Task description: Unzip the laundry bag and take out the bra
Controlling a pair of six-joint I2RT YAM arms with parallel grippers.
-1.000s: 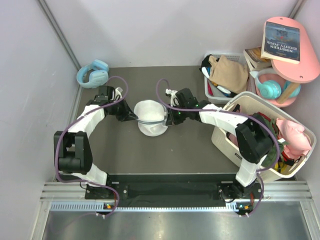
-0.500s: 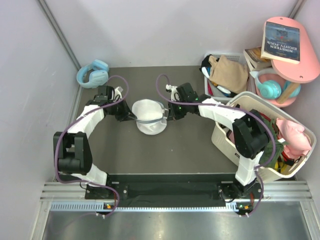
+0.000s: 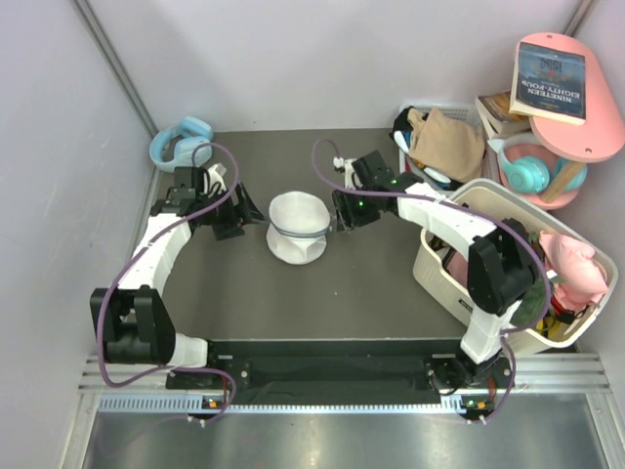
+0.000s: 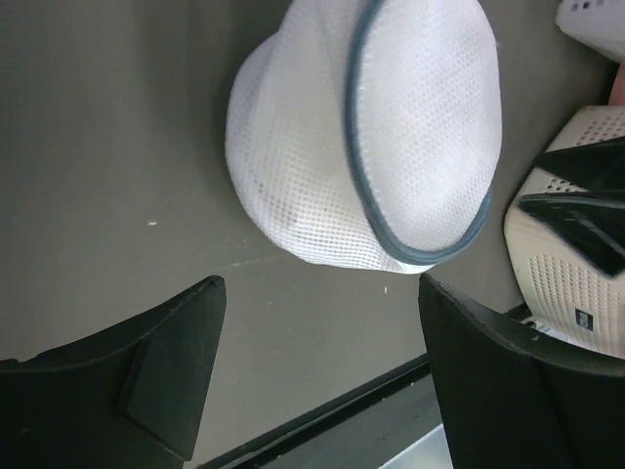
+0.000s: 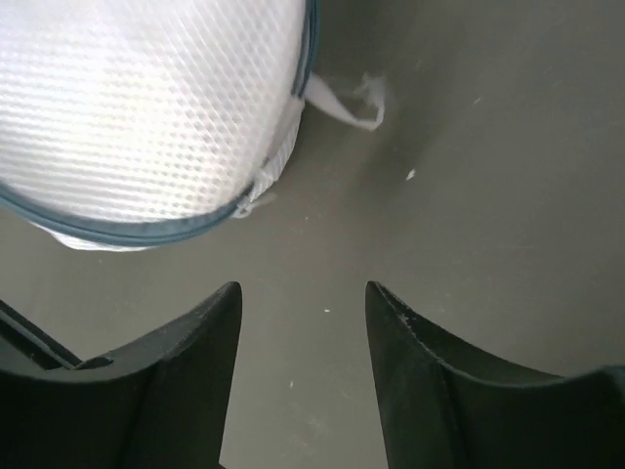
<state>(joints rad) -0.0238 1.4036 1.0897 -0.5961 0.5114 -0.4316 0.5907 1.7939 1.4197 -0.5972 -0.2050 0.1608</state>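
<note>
**A:** White mesh laundry bag (image 3: 298,228) sits mid-frame in the top view on the dark worktop (image 3: 371,283). It's got a blue-grey zip (image 4: 356,166) running round the rim.

**B:** And the arms?

**A:** Left gripper (image 3: 242,215) is just left of the bag and right gripper (image 3: 338,210) just right, neither touching it. Both wrist views show the jaws spread with only bare worktop between them, and the bag lying just ahead.

**B:** So nothing held?

**A:** Yep, both empty-handed.
</note>
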